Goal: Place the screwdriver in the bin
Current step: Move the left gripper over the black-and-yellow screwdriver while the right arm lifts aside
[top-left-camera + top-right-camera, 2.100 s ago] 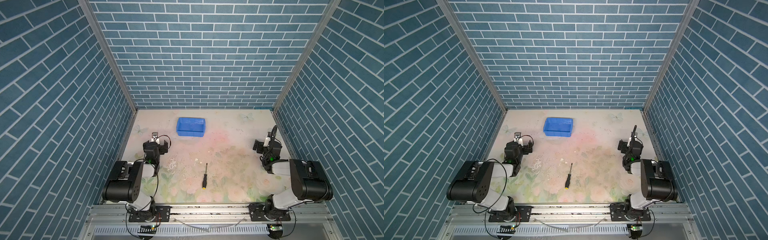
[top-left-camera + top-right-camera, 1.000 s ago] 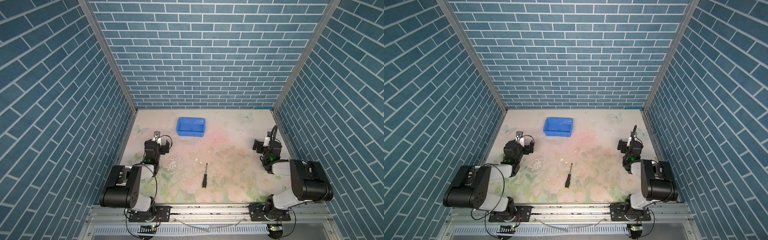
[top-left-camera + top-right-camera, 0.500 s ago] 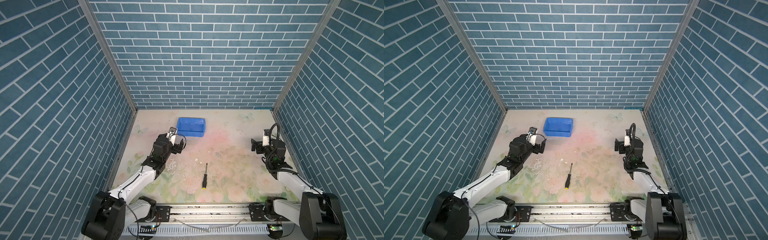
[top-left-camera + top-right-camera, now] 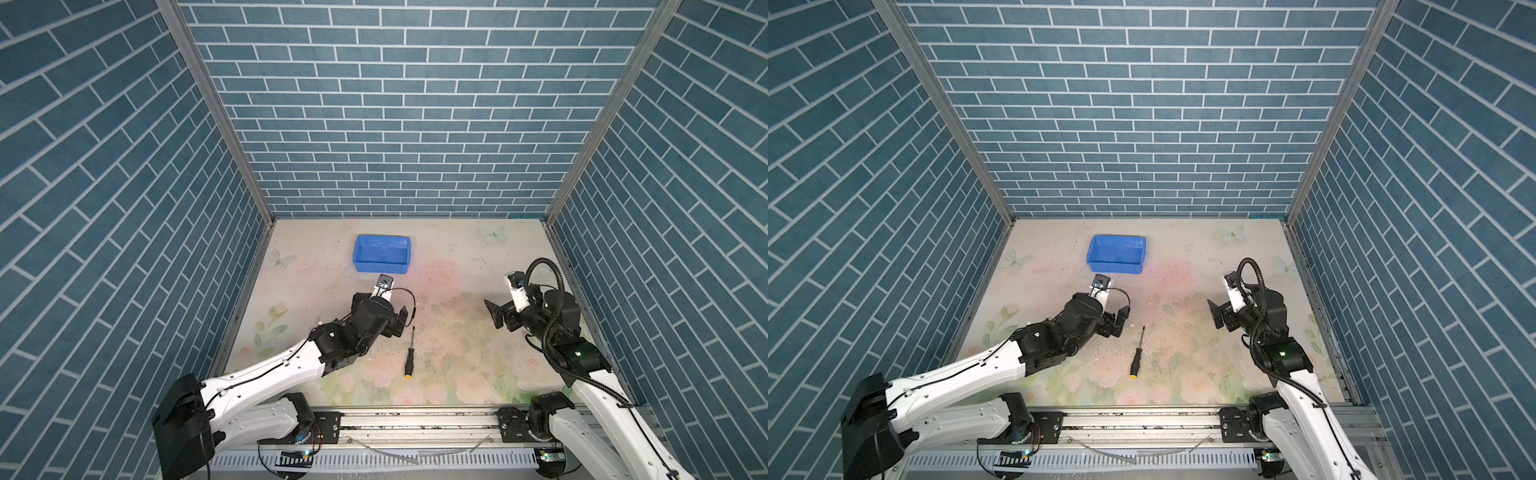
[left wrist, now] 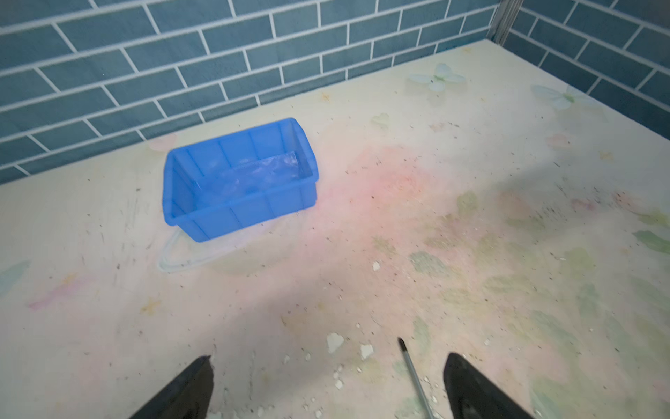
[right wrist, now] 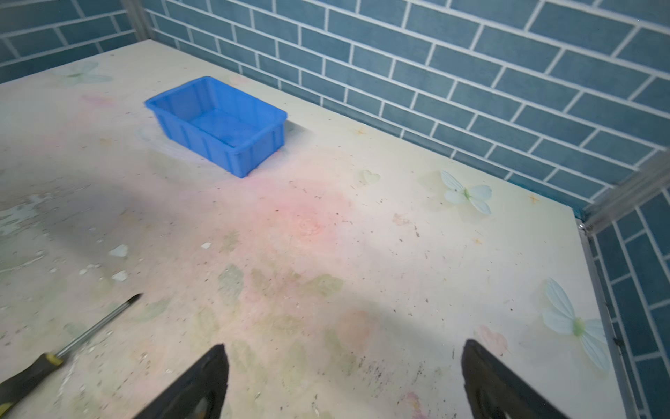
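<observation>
Pre-grasp, with left pincer (image 4: 400, 321) and right pincer (image 4: 496, 316) both gaping -- next up: straddle small black-handled yellow-butted screwdriver (image 4: 409, 357), lower centre, and clamp.

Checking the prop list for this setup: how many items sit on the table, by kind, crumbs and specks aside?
Screwdriver: 1
Blue bin: 1
Total: 2
</observation>
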Controlling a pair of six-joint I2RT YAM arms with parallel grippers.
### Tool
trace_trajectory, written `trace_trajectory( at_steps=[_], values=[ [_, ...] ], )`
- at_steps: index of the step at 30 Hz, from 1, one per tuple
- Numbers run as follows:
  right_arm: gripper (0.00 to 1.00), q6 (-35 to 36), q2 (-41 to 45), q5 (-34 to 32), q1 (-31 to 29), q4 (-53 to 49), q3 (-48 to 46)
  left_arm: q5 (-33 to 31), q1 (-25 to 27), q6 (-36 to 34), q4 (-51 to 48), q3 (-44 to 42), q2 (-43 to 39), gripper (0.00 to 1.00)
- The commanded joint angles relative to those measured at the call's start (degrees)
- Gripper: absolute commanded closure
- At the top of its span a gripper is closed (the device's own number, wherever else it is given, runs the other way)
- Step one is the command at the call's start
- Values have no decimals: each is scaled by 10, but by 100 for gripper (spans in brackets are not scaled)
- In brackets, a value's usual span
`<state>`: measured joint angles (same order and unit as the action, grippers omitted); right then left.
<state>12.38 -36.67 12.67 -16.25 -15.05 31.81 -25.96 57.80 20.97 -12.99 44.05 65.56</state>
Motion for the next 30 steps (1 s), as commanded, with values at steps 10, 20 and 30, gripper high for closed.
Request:
trace_trajectory(
  at_steps=[10,20,30],
  values=[
    [1,127,45,169,-41,-241,73,32,106,230,-175,103,184,0],
    [1,212,42,227,-42,-357,103,96,111,312,-307,179,261,4],
    [1,215,66,236,-43,-373,107,200,66,338,-331,160,267,14]
  ],
)
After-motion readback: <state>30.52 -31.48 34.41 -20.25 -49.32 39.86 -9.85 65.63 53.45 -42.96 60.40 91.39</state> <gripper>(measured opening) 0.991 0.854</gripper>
